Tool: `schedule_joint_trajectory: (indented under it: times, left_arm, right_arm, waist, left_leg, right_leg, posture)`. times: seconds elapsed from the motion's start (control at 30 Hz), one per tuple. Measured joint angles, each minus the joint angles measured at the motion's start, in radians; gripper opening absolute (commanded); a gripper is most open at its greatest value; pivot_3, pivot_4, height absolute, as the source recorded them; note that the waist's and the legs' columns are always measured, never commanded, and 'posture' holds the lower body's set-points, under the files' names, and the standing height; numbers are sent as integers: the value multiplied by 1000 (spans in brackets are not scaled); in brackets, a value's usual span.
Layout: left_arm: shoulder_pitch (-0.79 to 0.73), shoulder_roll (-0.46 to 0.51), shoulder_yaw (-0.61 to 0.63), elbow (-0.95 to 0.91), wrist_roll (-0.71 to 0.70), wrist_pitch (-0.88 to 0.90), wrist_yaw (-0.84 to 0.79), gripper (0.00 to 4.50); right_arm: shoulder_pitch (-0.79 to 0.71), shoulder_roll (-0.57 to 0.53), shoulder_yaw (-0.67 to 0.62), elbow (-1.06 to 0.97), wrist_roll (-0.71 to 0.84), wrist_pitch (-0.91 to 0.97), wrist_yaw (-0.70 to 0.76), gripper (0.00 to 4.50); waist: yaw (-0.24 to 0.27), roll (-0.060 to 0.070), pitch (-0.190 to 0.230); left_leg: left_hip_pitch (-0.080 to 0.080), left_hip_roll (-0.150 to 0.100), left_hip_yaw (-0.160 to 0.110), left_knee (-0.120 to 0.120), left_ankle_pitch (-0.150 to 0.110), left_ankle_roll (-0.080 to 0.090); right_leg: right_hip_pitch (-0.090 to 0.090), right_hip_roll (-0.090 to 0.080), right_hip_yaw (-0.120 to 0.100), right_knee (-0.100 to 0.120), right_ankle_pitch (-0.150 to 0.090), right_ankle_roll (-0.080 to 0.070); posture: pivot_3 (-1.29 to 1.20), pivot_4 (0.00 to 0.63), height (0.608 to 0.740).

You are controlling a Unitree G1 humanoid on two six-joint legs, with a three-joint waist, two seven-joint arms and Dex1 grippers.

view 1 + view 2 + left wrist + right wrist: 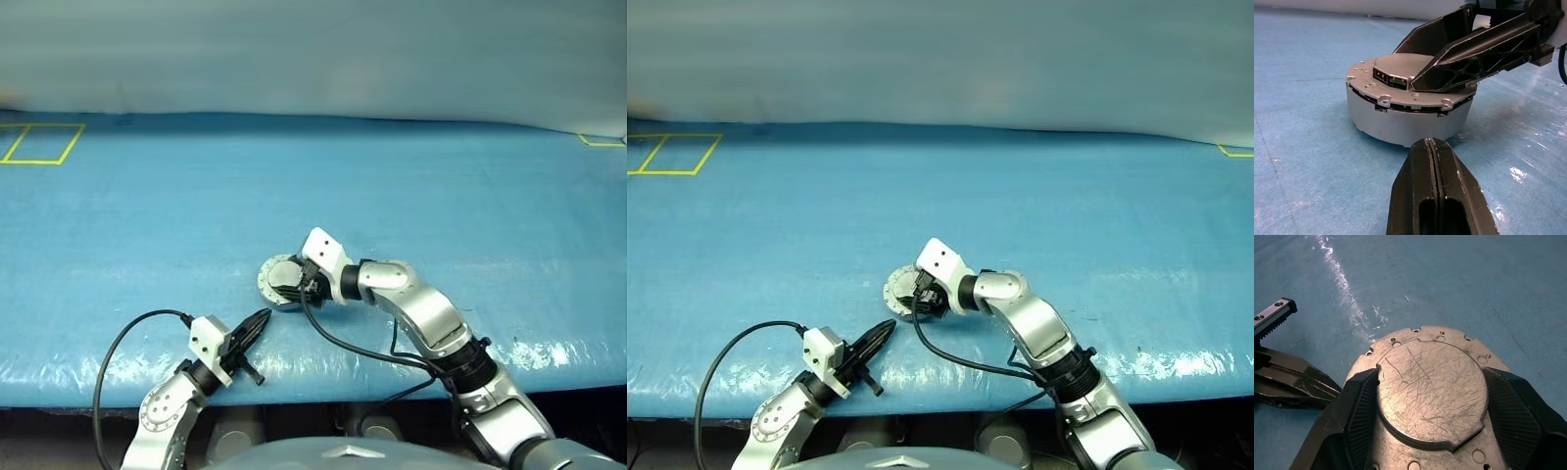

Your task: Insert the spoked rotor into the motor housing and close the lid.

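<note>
Our right gripper (1430, 431) has its two black fingers (1356, 416) spread wide, one on each side of the raised centre of the lid (1432, 391), with the ribbed pads lying against its edges. We judge this a wide hold on the lid's boss rather than idle open jaws, though we cannot tell how firmly the pads press. From the left wrist view these fingers come in over the top of the lid, slanting down from behind it, so the disc lies directly under and between them.

The lid sits flat on the motor housing (1400, 125), a low silver-grey cylinder standing upright on the blue table (441, 176). A thin dark seam runs round between lid and housing, and the small lugs on the lid's rim show along it; we cannot tell whether the lid is fully seated. The spoked rotor would be inside, we judge, as the housing is covered.

Our left gripper (1434, 147) has its fingers pressed together with nothing between them. It points level at the housing's side wall, near but apart from it, near the table's front edge.

So the right hand is the nearer one, already on the lid. The housing's axis runs straight up, and the coming move turns on pressing or twisting about that axis.
</note>
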Motion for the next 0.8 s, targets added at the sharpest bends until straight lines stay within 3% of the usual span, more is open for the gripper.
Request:
schedule_joint_trajectory:
  times: [0.8]
  left_arm:
    - [-1,-3,-5,-2,14,8,8,0]
  right_arm:
    - [85,17,49,-33,-75,-97,-119,3016]
  waist:
    - [-1,1,-1]
  left_leg:
    - [4,5,1,0,-2,-1]
  right_leg:
    - [-1,-1,0,-2,0,0]
  posture:
    - [0,150,740]
